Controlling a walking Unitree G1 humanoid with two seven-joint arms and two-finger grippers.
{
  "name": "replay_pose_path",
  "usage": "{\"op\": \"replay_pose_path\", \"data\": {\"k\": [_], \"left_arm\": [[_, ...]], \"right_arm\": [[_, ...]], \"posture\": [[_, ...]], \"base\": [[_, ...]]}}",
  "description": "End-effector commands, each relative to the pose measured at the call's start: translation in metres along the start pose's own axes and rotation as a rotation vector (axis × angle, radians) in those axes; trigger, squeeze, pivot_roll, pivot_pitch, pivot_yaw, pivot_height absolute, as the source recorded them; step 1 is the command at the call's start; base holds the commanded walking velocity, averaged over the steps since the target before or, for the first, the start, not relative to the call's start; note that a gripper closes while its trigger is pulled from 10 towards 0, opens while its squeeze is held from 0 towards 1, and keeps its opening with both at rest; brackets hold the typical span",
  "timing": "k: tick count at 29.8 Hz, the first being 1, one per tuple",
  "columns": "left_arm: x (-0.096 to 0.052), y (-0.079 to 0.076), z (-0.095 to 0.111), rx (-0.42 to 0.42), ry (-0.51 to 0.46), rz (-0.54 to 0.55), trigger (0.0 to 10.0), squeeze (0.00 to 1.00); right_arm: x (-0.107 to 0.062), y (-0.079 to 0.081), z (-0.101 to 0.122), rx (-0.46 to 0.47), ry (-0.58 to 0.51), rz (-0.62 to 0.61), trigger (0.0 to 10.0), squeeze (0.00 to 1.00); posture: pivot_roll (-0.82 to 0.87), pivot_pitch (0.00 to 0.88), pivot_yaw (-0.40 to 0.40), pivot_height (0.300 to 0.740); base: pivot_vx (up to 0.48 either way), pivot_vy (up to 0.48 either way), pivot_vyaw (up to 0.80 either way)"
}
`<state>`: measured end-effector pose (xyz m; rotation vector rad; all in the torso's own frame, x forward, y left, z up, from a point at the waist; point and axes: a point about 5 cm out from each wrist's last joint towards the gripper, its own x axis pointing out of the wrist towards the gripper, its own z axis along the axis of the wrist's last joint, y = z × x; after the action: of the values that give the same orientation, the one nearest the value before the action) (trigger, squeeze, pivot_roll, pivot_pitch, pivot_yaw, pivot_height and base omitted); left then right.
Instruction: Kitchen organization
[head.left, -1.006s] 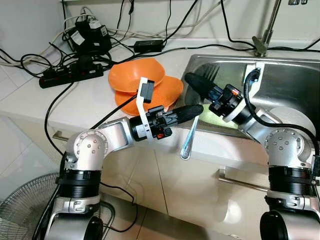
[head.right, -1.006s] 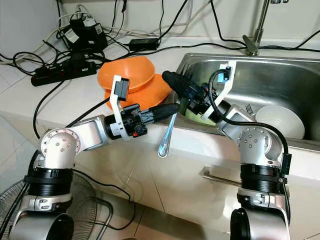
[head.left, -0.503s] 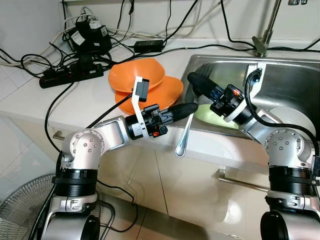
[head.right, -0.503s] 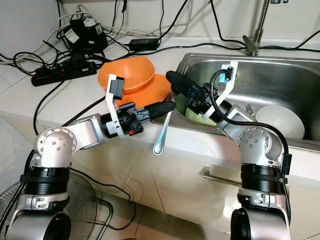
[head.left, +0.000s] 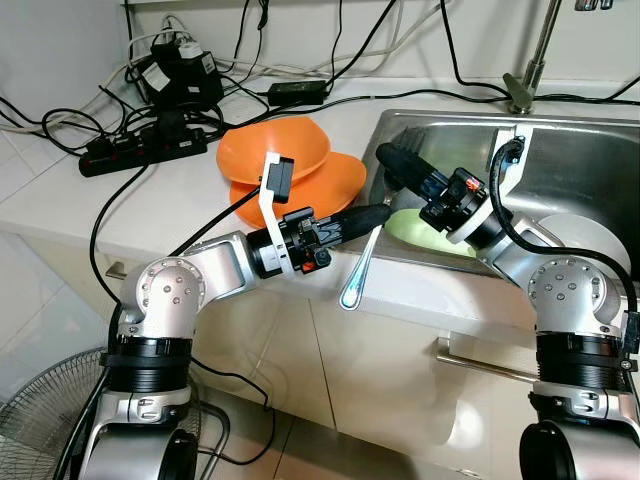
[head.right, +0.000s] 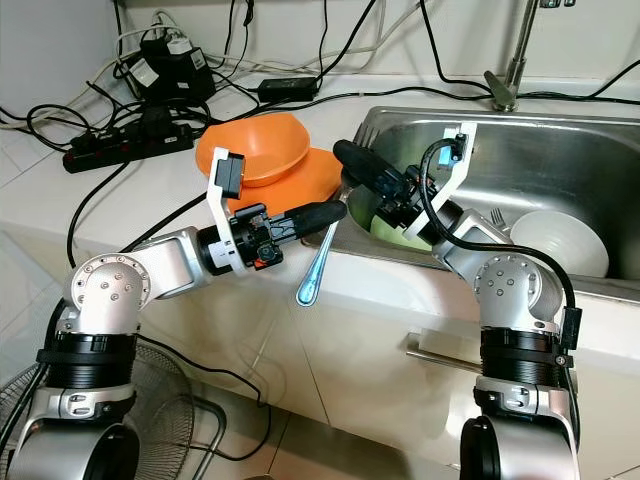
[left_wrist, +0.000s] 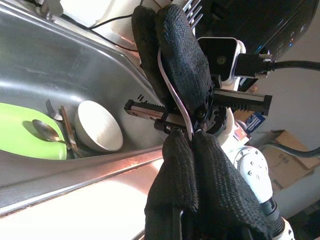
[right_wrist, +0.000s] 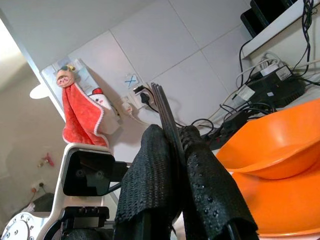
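Note:
My left gripper (head.left: 378, 212) is shut on the handle of a silver fork (head.left: 356, 272), which hangs handle-down past the counter's front edge. In the left wrist view the thin fork handle (left_wrist: 173, 87) runs up from the closed fingers (left_wrist: 175, 150). Just to its right, over the sink's left rim, my right gripper (head.left: 386, 159) is shut on the same fork (right_wrist: 163, 107), whose tines stick out beyond the fingertips. Two stacked orange bowls (head.left: 276, 150) sit on the counter right behind the left gripper.
The steel sink (head.left: 590, 150) holds a green plate (head.left: 425, 228), a white bowl (head.right: 560, 240) and more cutlery (left_wrist: 45, 127). A power strip (head.left: 140, 150) and tangled cables lie at the back left. A fan (head.left: 40, 420) stands on the floor below.
My left gripper has swung the fork's handle leftward, away from the sink's edge and toward the orange bowls. The right gripper has barely moved.

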<state>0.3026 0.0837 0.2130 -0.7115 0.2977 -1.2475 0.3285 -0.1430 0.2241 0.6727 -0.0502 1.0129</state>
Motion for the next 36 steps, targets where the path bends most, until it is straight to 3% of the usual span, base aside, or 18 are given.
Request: {"op": "replay_pose_path", "data": {"k": [1, 4, 5, 6, 7, 13, 14, 15, 16, 17, 21, 25, 26, 33, 34, 35, 36], "left_arm": [[-0.003, -0.001, 0.005, 0.008, -0.007, -0.021, 0.0, 0.0], [-0.004, 0.002, 0.005, 0.025, -0.017, 0.007, 0.0, 0.0], [-0.003, 0.005, 0.006, 0.038, -0.025, 0.04, 4.9, 0.0], [-0.003, 0.005, 0.006, 0.038, -0.025, 0.04, 4.9, 0.0], [-0.003, 0.009, 0.007, 0.04, -0.035, 0.071, 10.0, 0.0], [-0.003, 0.019, 0.008, 0.045, -0.071, 0.145, 10.0, 0.0], [-0.003, 0.02, 0.008, 0.043, -0.075, 0.15, 10.0, 0.36], [-0.003, 0.021, 0.009, 0.041, -0.076, 0.151, 10.0, 0.84], [-0.003, 0.021, 0.009, 0.041, -0.076, 0.151, 10.0, 0.84], [-0.002, 0.022, 0.009, 0.04, -0.083, 0.155, 10.0, 1.0], [-0.003, 0.024, 0.011, 0.035, -0.109, 0.172, 10.0, 1.0], [-0.006, 0.031, 0.018, 0.07, -0.164, 0.27, 10.0, 1.0], [-0.008, 0.038, 0.022, 0.099, -0.193, 0.346, 10.0, 1.0], [-0.017, 0.05, 0.028, 0.1, -0.276, 0.462, 10.0, 1.0], [-0.018, 0.051, 0.029, 0.1, -0.284, 0.479, 10.0, 1.0], [-0.02, 0.051, 0.028, 0.1, -0.285, 0.489, 10.0, 1.0], [-0.02, 0.051, 0.028, 0.1, -0.285, 0.489, 10.0, 1.0]], "right_arm": [[0.0, -0.004, 0.002, -0.017, -0.014, -0.038, 0.0, 0.0], [0.0, -0.004, 0.003, -0.019, -0.016, -0.042, 0.0, 0.0], [0.001, -0.005, 0.003, -0.022, -0.017, -0.047, 0.0, 0.0], [0.001, -0.005, 0.003, -0.022, -0.017, -0.047, 0.0, 0.0], [0.001, -0.006, 0.003, -0.024, -0.02, -0.058, 0.0, 0.0], [0.001, -0.014, 0.005, -0.029, -0.043, -0.125, 0.0, 0.0], [0.002, -0.015, 0.005, -0.03, -0.046, -0.131, 0.0, 0.0], [0.002, -0.015, 0.005, -0.031, -0.048, -0.135, 0.0, 0.0], [0.002, -0.015, 0.005, -0.031, -0.048, -0.135, 0.0, 0.0], [0.002, -0.017, 0.006, -0.034, -0.053, -0.147, 0.0, 0.0], [0.003, -0.021, 0.009, -0.038, -0.082, -0.189, 0.0, 0.0], [0.004, -0.028, 0.015, -0.038, -0.128, -0.253, 0.0, 0.0], [0.004, -0.031, 0.017, -0.035, -0.146, -0.275, 0.0, 0.0], [0.003, -0.042, 0.024, -0.053, -0.201, -0.388, 0.0, 0.0], [0.001, -0.049, 0.029, -0.089, -0.225, -0.474, 0.0, 0.0], [-0.006, -0.062, 0.036, -0.178, -0.252, -0.652, 0.0, 0.0], [-0.006, -0.062, 0.036, -0.178, -0.252, -0.652, 0.0, 0.0]], "posture": [[-0.1, 0.0, 0.147, 0.74], [-0.1, 0.0, 0.146, 0.74], [-0.1, 0.0, 0.146, 0.74], [-0.1, 0.0, 0.146, 0.74], [-0.1, 0.0, 0.145, 0.74], [-0.1, 0.0, 0.14, 0.74], [-0.1, 0.0, 0.138, 0.74], [-0.1, 0.0, 0.138, 0.74], [-0.1, 0.0, 0.138, 0.74], [-0.1, 0.0, 0.136, 0.74], [-0.1, 0.0, 0.134, 0.74], [-0.1, 0.0, 0.133, 0.74], [-0.1, 0.0, 0.132, 0.74], [-0.09, 0.0, 0.131, 0.74], [-0.09, 0.0, 0.131, 0.74], [-0.08, 0.0, 0.131, 0.74], [-0.08, 0.0, 0.131, 0.74]], "base": [[0.0, 0.0, 0.0], [0.0, 0.0, 0.0], [0.0, 0.0, 0.0], [0.0, 0.0, 0.0], [0.0, 0.0, 0.0], [0.0, 0.0, 0.0], [0.0, 0.0, 0.0], [0.0, 0.0, 0.0], [0.0, 0.0, 0.0], [0.0, 0.0, 0.0], [0.0, 0.0, 0.0], [0.0, 0.0, 0.0], [0.0, 0.0, 0.0], [0.0, 0.0, 0.0], [0.0, 0.0, 0.0], [0.0, 0.0, 0.0], [0.0, 0.0, 0.0]]}}
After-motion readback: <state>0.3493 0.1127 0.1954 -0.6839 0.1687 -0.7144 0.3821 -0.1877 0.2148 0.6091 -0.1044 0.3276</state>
